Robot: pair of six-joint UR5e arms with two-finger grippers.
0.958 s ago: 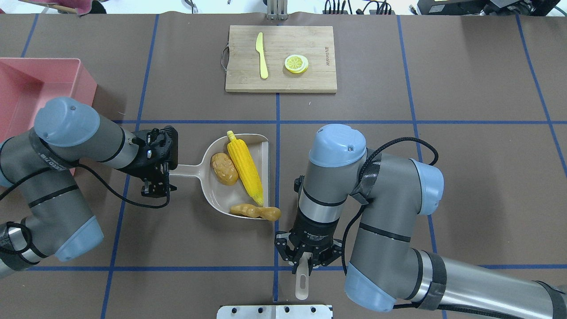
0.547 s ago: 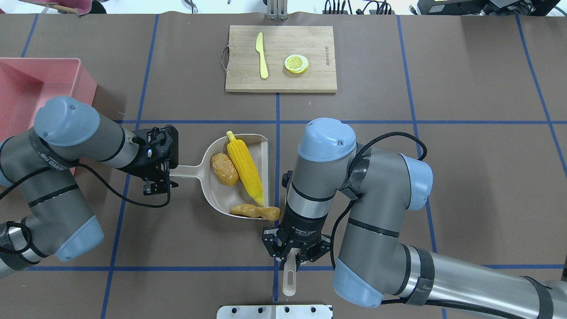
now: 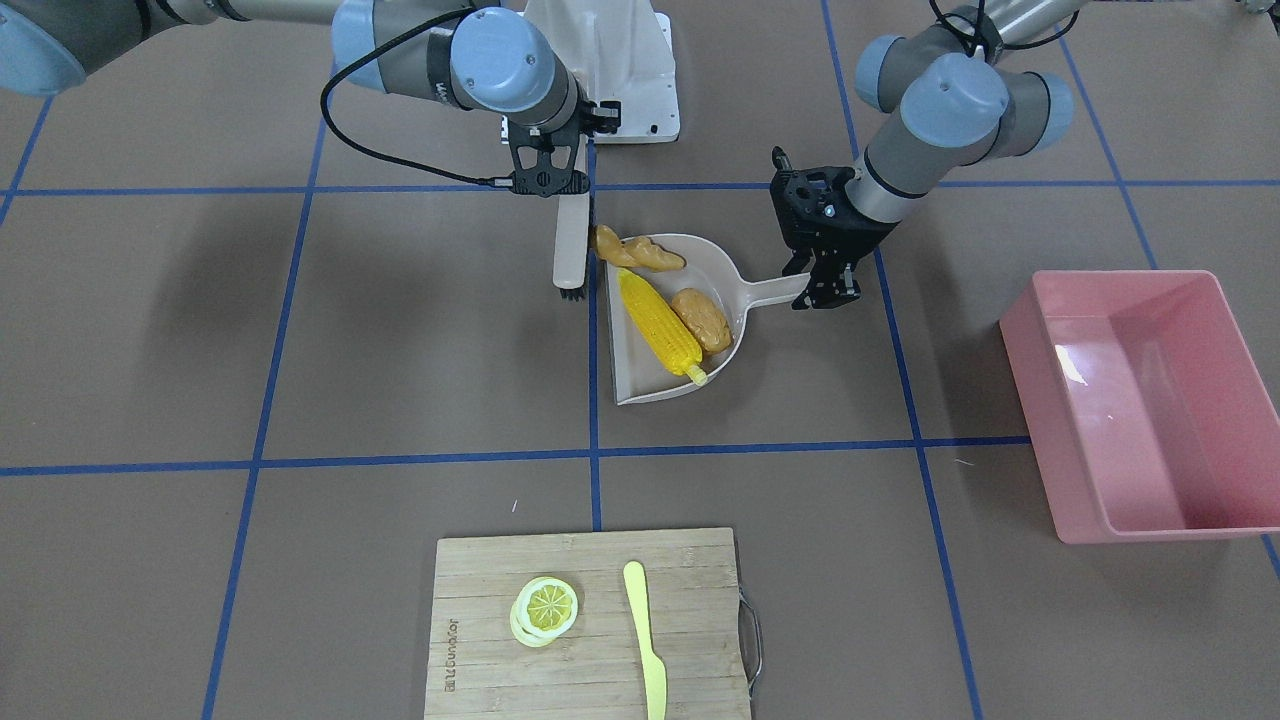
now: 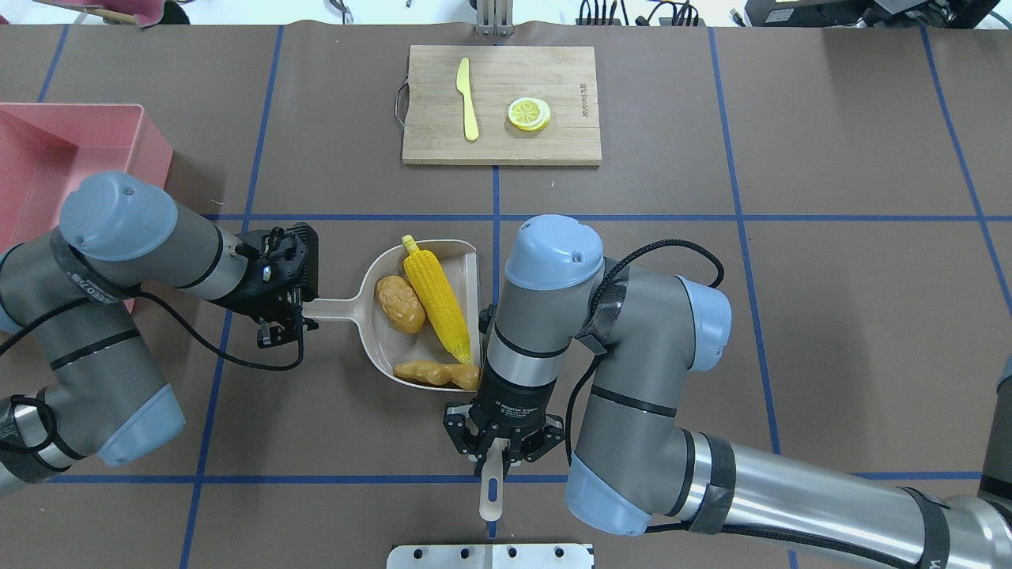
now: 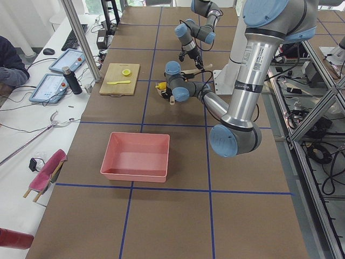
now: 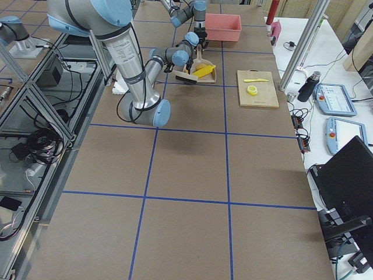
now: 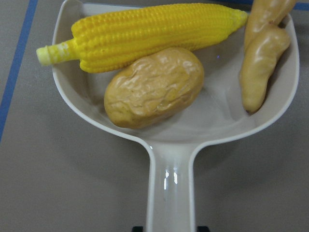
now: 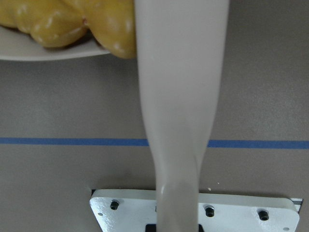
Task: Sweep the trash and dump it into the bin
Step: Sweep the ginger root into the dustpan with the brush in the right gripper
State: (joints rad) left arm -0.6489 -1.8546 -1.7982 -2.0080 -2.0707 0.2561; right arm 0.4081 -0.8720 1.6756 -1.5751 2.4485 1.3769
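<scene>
1. Our left pincer [image 4: 299, 305] is closing on the handle of the dustpan [image 4: 385, 348]. The pan sits mid-desk with its mouth toward the right edge.
2. Our right pincer [image 4: 494, 457] is closed on the handle of the brush [image 3: 571, 245], with the bristles down at the pan's mouth.
3. The corn [image 4: 436, 296] and potato [image 4: 399, 303] lie well inside the pan.
4. The ginger [image 4: 435, 373] lies by the pan wall nearest the robot's edge. Its long axis runs left–right, and one end, at or just over the lip, seems to touch the brush.
5. The ginger is directly left of the brush, so we judge that a short push toward the left edge would seat it.
6. The bin [image 3: 1120, 400] stands at the left edge. Our left arm is nearer, so we expect it to carry the pan there and tip it.
</scene>
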